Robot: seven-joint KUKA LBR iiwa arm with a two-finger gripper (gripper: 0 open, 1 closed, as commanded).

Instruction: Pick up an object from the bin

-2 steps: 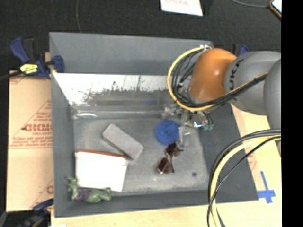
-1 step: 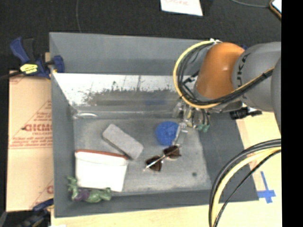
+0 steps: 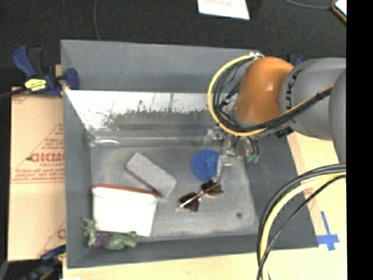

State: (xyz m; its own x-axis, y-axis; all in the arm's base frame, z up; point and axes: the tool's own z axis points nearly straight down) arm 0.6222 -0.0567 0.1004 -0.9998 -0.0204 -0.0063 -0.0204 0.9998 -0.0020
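My gripper (image 3: 225,155) hangs low over the right middle of the bin, mostly hidden under the arm's orange cover. Just to its left, touching or nearly touching it, lies a blue crumpled ball-like thing (image 3: 204,163). A pair of sunglasses with dark lenses (image 3: 200,195) lies on the bin floor just below the gripper. A grey rectangular block (image 3: 150,173) lies further left, tilted.
A white box with a red upper edge (image 3: 124,209) lies at the front left, with a green and purple toy figure (image 3: 108,238) in the front left corner. The bin's sloped back wall rises behind the gripper.
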